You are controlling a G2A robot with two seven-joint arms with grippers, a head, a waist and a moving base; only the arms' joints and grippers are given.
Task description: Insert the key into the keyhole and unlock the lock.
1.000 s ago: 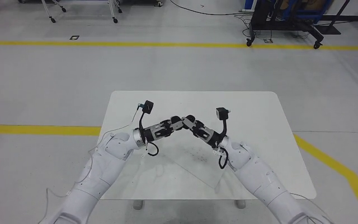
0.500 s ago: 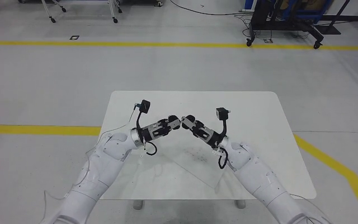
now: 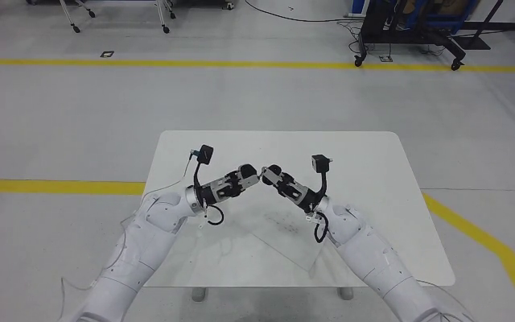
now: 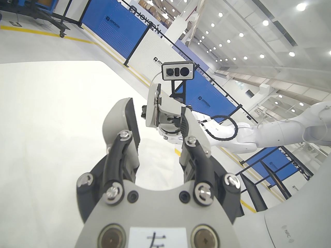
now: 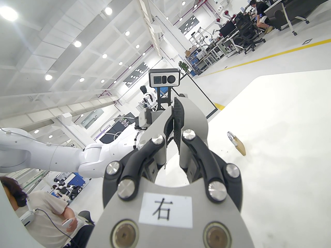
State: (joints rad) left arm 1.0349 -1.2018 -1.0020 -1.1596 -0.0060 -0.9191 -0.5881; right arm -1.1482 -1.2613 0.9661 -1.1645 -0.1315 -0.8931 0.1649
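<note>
In the top view, the left tool (image 3: 251, 173) and the right tool (image 3: 268, 171) meet tip to tip above the middle of the white surface (image 3: 362, 161), both raised off it.

In the left wrist view, the left tool's fingers (image 4: 128, 119) stand well apart with nothing between them. They are pale, rounded shells faced with dark pads. The right tool sits just beyond the gap, facing it.

In the right wrist view, the right tool's ribbed black pads (image 5: 178, 119) are pressed together. I cannot tell whether a key is pinched between them, as none can be made out. The padlock (image 5: 236, 143) lies flat on the surface off to one side, apart from both tools. It has a brass-coloured block body and a silvery curved shackle.

The step in hand looks like a meeting or hand-over between the tools, with the lock not yet held. To do it well, the open left tool should probably go to the padlock and grip its flat sides. The smooth metal may slide on the slick tabletop, so a firm, square grip would help. The keyhole end should be turned toward the right tool before any insertion.
</note>
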